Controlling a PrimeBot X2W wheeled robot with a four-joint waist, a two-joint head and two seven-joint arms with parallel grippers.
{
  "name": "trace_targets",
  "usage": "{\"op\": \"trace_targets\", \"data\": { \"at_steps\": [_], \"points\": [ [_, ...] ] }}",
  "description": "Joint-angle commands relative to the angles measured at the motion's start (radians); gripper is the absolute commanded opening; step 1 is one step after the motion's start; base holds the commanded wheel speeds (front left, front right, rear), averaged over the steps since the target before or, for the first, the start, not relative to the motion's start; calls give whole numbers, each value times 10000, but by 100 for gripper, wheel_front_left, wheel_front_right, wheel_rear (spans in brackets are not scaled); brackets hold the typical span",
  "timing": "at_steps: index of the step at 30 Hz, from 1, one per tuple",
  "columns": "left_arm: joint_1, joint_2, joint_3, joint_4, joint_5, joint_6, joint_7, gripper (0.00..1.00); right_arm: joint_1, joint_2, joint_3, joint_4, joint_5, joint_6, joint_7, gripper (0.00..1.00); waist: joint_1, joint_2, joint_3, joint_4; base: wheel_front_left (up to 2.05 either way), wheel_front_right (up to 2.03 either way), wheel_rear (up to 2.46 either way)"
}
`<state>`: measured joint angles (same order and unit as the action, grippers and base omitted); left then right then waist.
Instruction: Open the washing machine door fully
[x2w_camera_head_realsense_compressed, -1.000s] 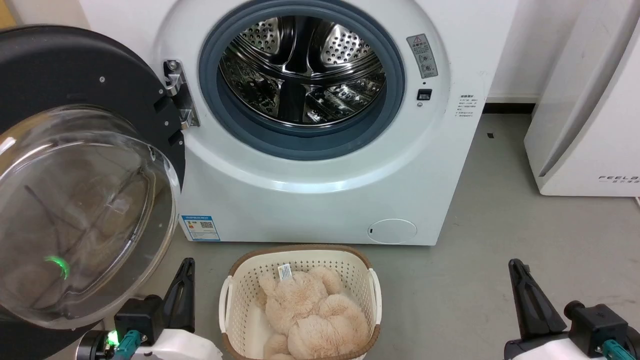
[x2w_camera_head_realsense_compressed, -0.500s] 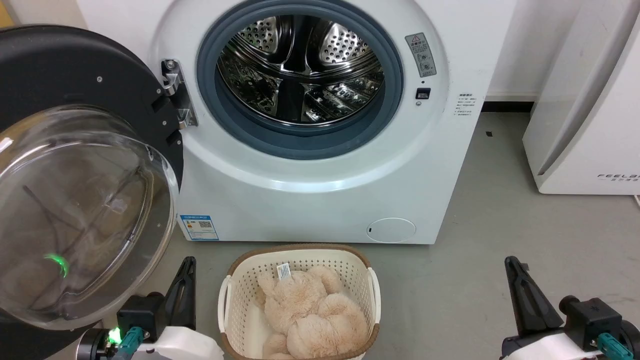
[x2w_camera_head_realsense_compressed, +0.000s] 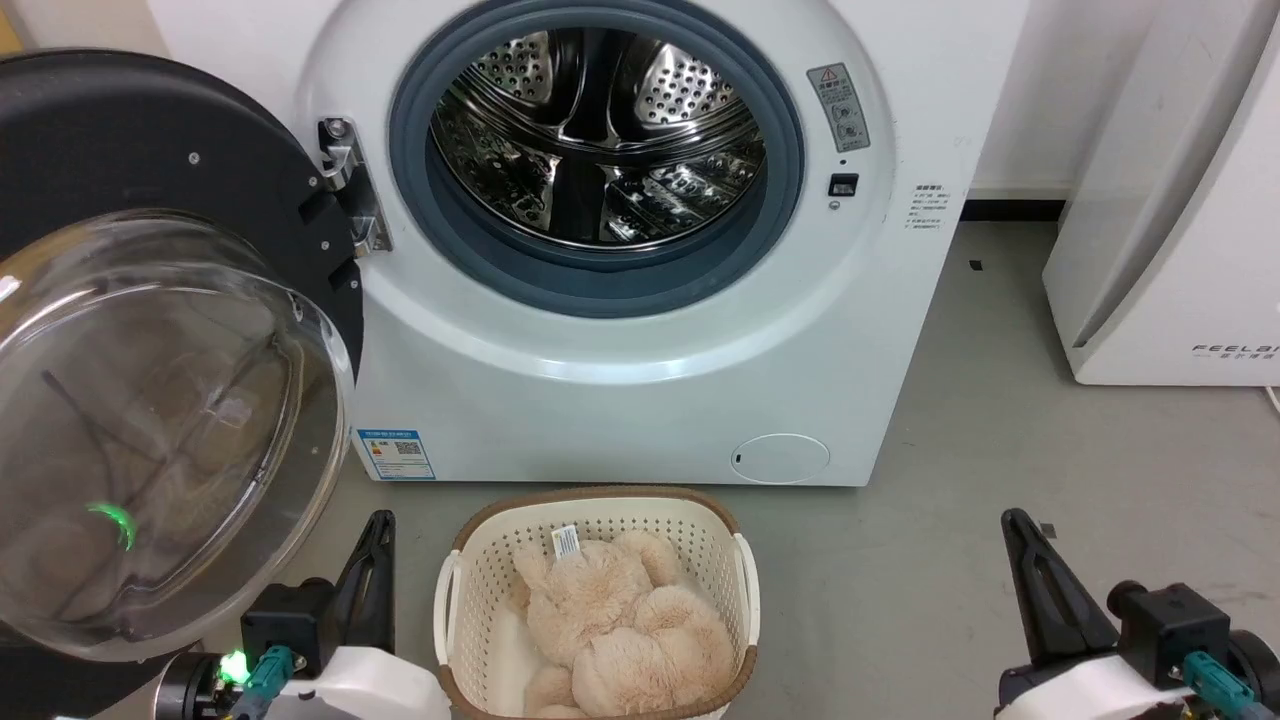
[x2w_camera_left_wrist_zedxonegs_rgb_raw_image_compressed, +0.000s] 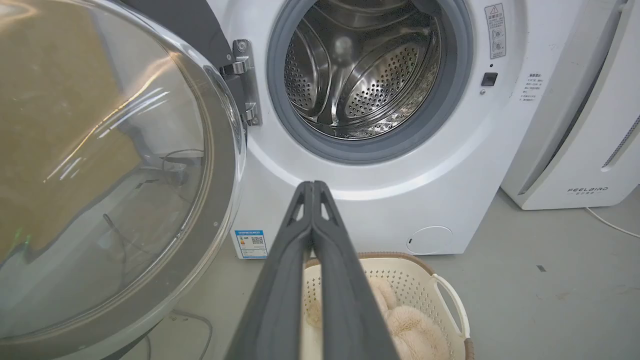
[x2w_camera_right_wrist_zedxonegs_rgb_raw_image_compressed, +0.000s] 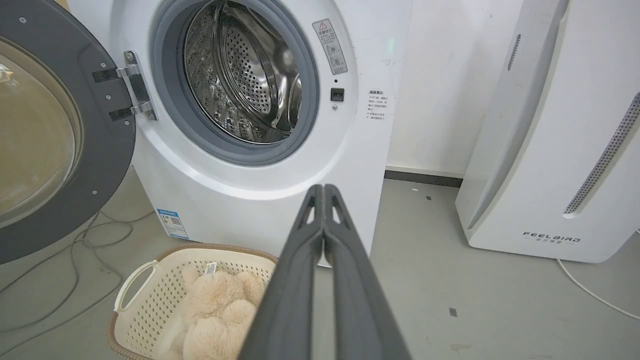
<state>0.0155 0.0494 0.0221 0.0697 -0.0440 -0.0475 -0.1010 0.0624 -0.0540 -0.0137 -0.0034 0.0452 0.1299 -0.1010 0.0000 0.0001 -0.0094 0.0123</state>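
The left claw (x2w_camera_head_realsense_compressed: 378, 545) sits low at the near left, its two long dark fingers pressed together and holding nothing; the left wrist view shows them meeting at the tip. The right claw (x2w_camera_head_realsense_compressed: 1020, 545), at the near right, is likewise closed and empty. Both hang above the grey floor (x2w_camera_head_realsense_compressed: 950, 500), well apart from the machine.

Over the last second almost nothing in the scene itself changes. The whole head picture slides slightly to the left and up, with the machine, basket and floor marks shifting together, so this reads as a small camera move and not a move of the things. Neither claw changes place much against its surroundings.

The large round glossy black washing machine door with its bulging clear glass bowl (x2w_camera_head_realsense_compressed: 150, 420) stands swung far out to the left on its metal hinge (x2w_camera_head_realsense_compressed: 345, 185), its inner face turned toward the robot and clear of the opening. The grey-rimmed perforated steel drum (x2w_camera_head_realsense_compressed: 595, 140) is fully exposed in the white washing machine body (x2w_camera_head_realsense_compressed: 620, 400). Just in front, a cream perforated plastic laundry basket (x2w_camera_head_realsense_compressed: 600, 497) holds a beige plush toy (x2w_camera_head_realsense_compressed: 620, 620).

Judging by this, the door is as good as fully open and the arms appear drawn back to rest; little or nothing of the task seems left.
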Motion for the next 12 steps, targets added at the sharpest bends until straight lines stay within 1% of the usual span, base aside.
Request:
{"op": "trace_targets", "data": {
  "at_steps": [1,12],
  "points": [
    [-95,5,-2,-70,83,63,38,0,-189,23,20,10,-51,5,33,0,0,-1,1,-2,0,0,0],
    [-109,6,-53,-215,165,159,263,0,-290,27,47,15,-144,6,259,0,0,-1,23,-30,0,0,0]
  ]
}}
